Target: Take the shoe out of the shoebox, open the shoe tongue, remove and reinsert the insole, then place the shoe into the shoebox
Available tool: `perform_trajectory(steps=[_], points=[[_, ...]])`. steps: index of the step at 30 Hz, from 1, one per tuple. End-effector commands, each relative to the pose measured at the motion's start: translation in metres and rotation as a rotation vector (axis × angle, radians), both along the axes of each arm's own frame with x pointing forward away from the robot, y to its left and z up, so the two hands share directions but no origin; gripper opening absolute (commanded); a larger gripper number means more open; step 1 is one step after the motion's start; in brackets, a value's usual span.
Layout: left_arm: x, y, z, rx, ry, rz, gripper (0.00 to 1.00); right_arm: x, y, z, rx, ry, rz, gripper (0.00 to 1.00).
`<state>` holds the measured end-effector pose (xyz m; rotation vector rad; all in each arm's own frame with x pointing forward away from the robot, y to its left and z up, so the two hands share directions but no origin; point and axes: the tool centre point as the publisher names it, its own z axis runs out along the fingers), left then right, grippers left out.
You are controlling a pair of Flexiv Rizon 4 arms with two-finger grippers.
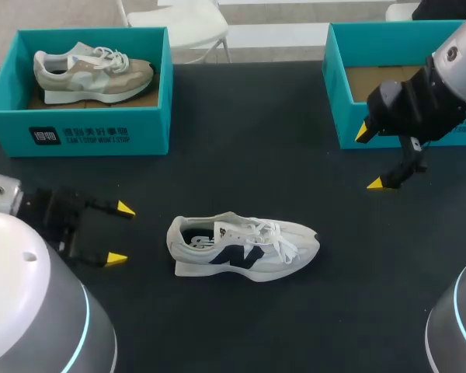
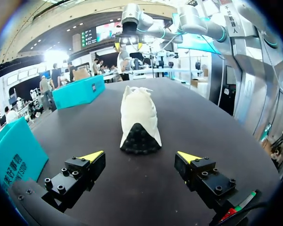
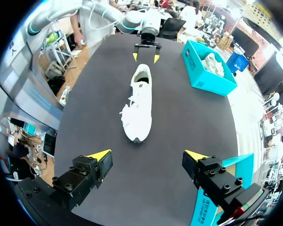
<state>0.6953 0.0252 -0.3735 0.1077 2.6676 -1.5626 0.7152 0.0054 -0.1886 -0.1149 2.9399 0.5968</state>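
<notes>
Sitting midway on the surface (image 1: 241,148), the shoe (image 1: 245,246) has open room all round, between spread left fingers (image 1: 125,208) and spread right fingers (image 1: 378,183) near the box (image 1: 338,85). Left wrist: its heel faces the parted fingers. Right wrist: its toe faces the parted fingers.

White low-top fabric sneaker (image 1: 245,247) bears a navy side emblem; teal cardboard shoebox (image 1: 338,101), brown floor; beige-and-cream suede sneaker (image 1: 93,74); matte black tabletop (image 1: 256,140).
</notes>
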Motion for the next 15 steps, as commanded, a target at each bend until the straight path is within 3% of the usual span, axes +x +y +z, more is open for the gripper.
perform_trajectory(steps=[1, 15], points=[[-0.0093, -0.0142, -0.0113, 0.004, 0.0, 0.037, 1.0, 0.0006, 0.0007, -0.0013, -0.001, 0.0, 0.0, 1.0], [-0.0093, -0.0142, -0.0113, 0.004, 0.0, 0.037, 1.0, 0.0006, 0.0007, -0.0013, -0.001, 0.0, 0.0, 1.0]])
